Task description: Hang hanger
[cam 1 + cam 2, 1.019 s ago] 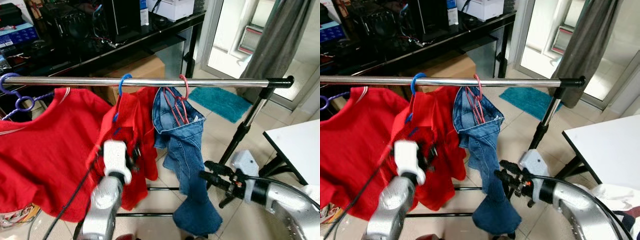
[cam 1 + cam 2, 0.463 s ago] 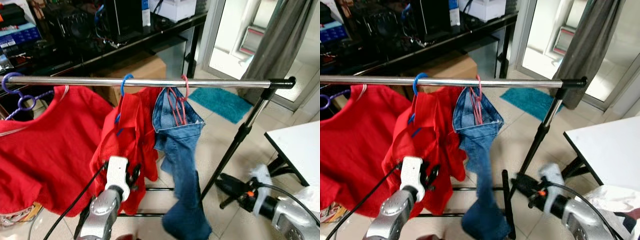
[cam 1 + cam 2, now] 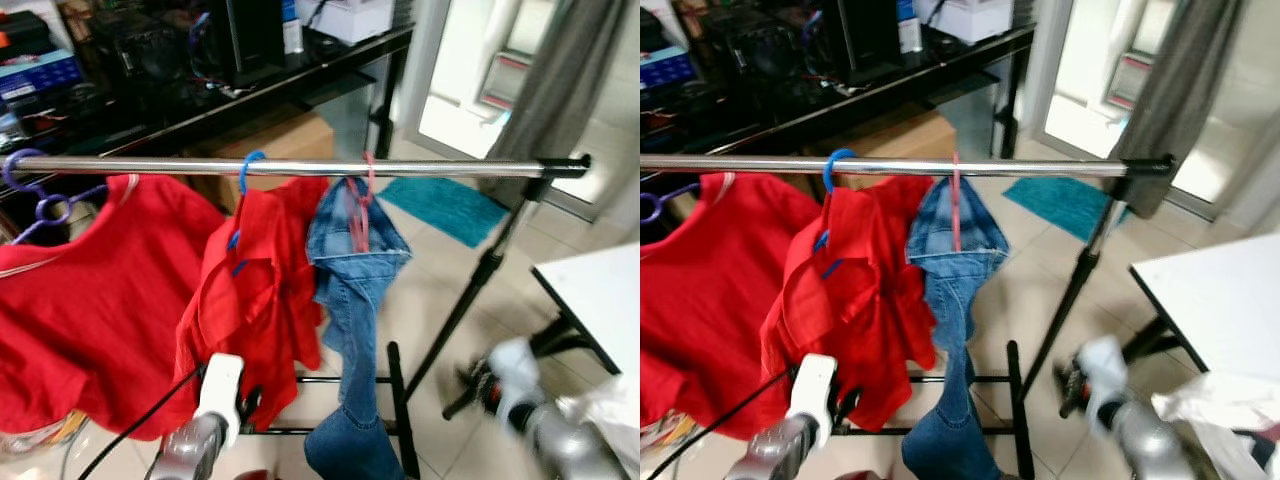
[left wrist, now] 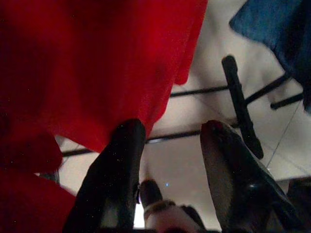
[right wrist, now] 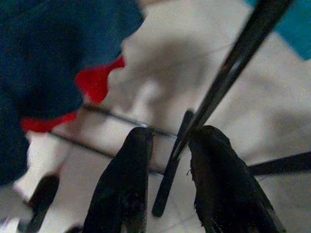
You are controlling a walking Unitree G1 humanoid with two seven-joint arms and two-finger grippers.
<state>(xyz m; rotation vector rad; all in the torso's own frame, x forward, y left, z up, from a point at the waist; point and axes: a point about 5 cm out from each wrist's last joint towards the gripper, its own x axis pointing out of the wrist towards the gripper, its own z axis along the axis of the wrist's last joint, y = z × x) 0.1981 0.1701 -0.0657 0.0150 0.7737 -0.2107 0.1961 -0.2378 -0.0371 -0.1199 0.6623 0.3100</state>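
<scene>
A pink hanger (image 3: 362, 190) carrying blue jeans (image 3: 352, 300) hangs on the chrome rail (image 3: 450, 168), beside a blue hanger (image 3: 248, 168) with a red garment (image 3: 255, 300). At the rail's left end a purple hanger (image 3: 35, 195) holds a red T-shirt (image 3: 90, 300). My left gripper (image 3: 248, 405) is low, in front of the red garment's hem, and stands open with nothing in it (image 4: 170, 141). My right gripper (image 3: 482, 385) is blurred, low and to the right of the jeans. It is open and holds nothing (image 5: 170, 145), with the rack's black foot bar behind its fingers.
The rack's black upright (image 3: 480, 280) slants down to floor bars (image 3: 398, 400) under the clothes. A white table (image 3: 600, 295) stands at the right, a teal mat (image 3: 445, 205) lies on the tiled floor beyond, and a dark cluttered shelf (image 3: 200, 90) runs behind the rail.
Both arms have dropped lower and drawn back from the clothes. The jeans have swung on the pink hanger, which has turned edge-on to me.
</scene>
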